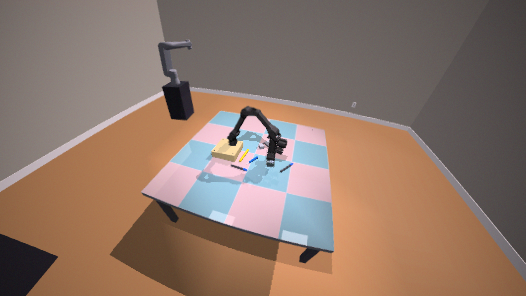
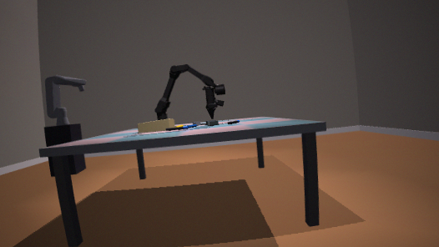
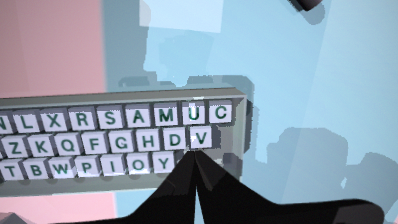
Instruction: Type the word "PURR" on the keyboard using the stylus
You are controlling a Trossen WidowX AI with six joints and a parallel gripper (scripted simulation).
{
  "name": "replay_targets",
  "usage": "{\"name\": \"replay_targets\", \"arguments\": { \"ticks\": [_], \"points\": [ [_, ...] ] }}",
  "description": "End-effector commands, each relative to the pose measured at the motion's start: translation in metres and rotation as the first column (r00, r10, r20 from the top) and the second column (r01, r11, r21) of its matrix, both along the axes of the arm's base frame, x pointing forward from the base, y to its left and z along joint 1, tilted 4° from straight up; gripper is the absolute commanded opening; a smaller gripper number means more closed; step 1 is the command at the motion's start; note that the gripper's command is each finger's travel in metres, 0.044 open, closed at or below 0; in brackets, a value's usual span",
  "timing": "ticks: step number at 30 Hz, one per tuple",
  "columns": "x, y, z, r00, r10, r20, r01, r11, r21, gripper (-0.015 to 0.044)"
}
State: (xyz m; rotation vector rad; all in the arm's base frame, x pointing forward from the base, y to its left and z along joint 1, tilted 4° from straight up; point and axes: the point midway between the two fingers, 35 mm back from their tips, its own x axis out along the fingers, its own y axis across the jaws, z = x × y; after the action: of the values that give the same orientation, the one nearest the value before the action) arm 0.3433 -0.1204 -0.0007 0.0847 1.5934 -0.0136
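The grey keyboard (image 3: 228, 140) (image 2: 212, 123) lies under my gripper, its left end cut off in the wrist view and much of it hidden in the top view. The P key (image 3: 86, 167) is in its bottom row; the U key (image 3: 194, 114) and R key (image 3: 82, 118) are in its top row. My gripper (image 3: 194, 157) (image 2: 211, 118) points down with its fingertips together, shut and empty, near the V key (image 3: 201, 137). Several thin pen-like things lie on the table: a yellow one (image 1: 244, 155), a blue one (image 1: 253, 159) and dark ones with blue ends. I cannot tell which is the stylus.
A pale wooden box (image 1: 227, 151) (image 2: 155, 125) is by the arm's base. One dark pen (image 1: 238, 167) lies in front of it, another (image 1: 286, 167) right of the keyboard. A small pale thing (image 1: 261, 146) lies behind the keyboard. A grey arm (image 1: 164, 57) stands on a pedestal beyond the table.
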Motion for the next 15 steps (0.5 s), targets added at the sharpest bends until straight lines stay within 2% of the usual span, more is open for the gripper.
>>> {"name": "replay_targets", "arguments": {
  "ticks": [1,5,9,15],
  "points": [
    [0.000,0.000,-0.001,1.000,0.011,-0.004,-0.011,1.000,0.001,0.0000],
    [-0.005,0.005,0.000,1.000,0.011,-0.005,-0.011,1.000,0.001,0.0000],
    [-0.028,0.028,0.001,1.000,0.011,-0.006,-0.011,1.000,0.003,0.0000],
    [-0.029,0.029,0.001,1.000,0.011,-0.006,-0.011,1.000,0.003,0.0000]
  ]
}}
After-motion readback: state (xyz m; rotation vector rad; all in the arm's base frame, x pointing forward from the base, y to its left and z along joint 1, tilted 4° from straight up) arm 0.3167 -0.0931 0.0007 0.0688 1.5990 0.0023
